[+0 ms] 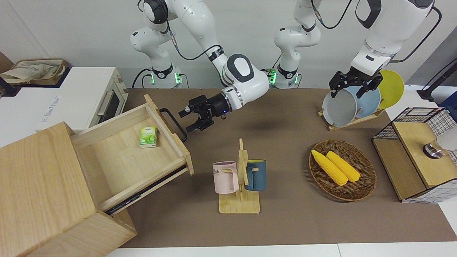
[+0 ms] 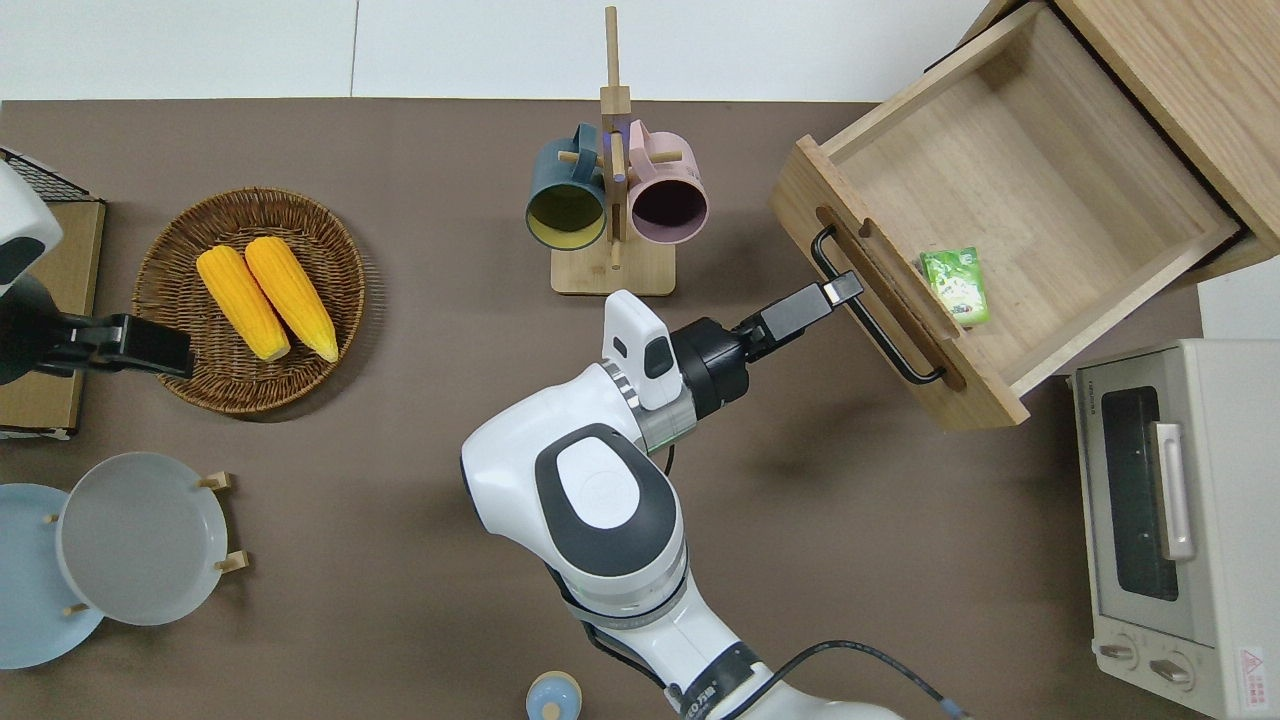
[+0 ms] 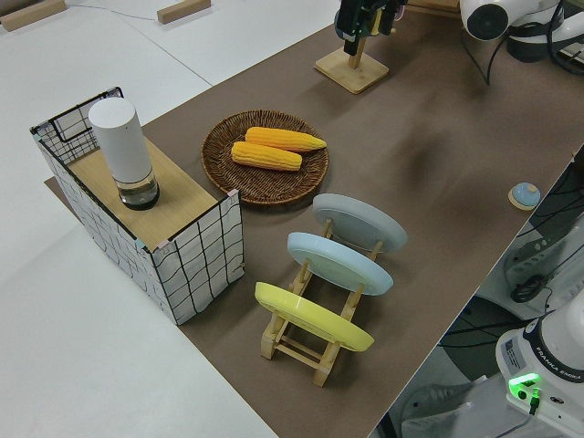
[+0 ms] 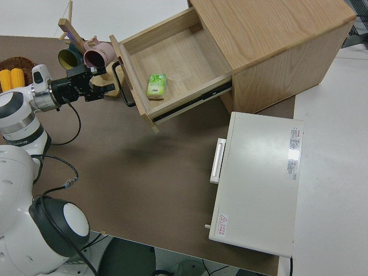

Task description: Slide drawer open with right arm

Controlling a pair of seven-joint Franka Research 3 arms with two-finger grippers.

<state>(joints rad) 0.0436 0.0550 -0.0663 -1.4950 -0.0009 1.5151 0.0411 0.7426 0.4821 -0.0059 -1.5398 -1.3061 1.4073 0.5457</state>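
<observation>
Surface: a brown table mat (image 1: 285,221) fills most of the front view, with white wall along the top.
Drawer: the drawer (image 1: 125,157), centre left of the front view, stands pulled far out of the wooden cabinet (image 1: 43,192); a small green packet (image 1: 148,137) lies inside.
Handle: the black bar handle (image 2: 868,318) sits on the drawer front, right of centre in the overhead view.
Right gripper: the right gripper (image 1: 188,120) sits just beside the handle, its fingers spread apart and empty; in the front view they look clear of the bar.
Left arm: parked; left gripper (image 1: 351,85) fingers apart.
Progress: the opening looks essentially done.
Risk: a sideways retreat could snag a finger on the bar and skew the drawer; further pulling might overrun the slides.
Nearby: the mug rack (image 1: 240,178) stands close, so a wide swing could knock it.
</observation>
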